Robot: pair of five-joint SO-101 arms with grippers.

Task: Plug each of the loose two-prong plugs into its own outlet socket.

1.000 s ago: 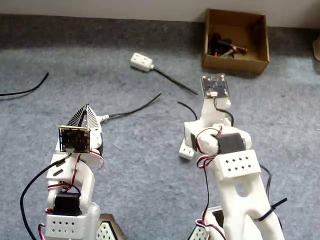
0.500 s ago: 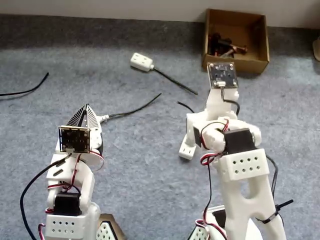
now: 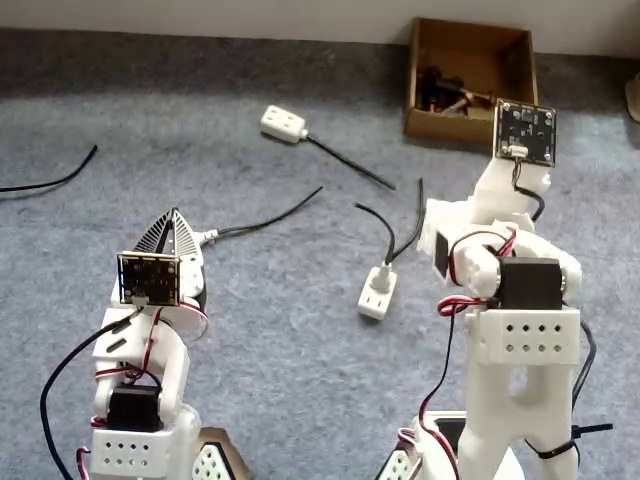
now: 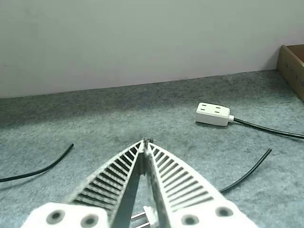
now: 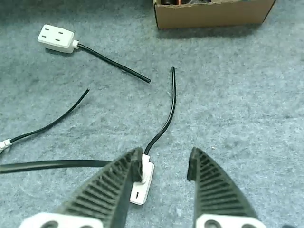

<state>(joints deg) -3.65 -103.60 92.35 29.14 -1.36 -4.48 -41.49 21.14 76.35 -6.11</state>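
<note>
Meanwhile, plug (image 4: 146,219) beneath closed left fingers (image 4: 178,183); right fingers (image 5: 211,185) apart.

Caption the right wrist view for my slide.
Open right pincer near a corded white socket on grey carpet.

A white rectangular plastic outlet socket (image 3: 283,123) lies flat on the grey carpet (image 3: 300,380) towards the far side, slotted face up. Its black cord (image 3: 348,165) trails from one end towards the middle and stops at a free tip. A second white plastic block (image 3: 378,293), with one slot showing at its end, lies nearer the arms; its black lead (image 3: 408,235) curves away from it. A small white two-prong plug (image 3: 207,237) lies beneath the left gripper (image 4: 145,141), metal prongs (image 4: 141,219) bare
</note>
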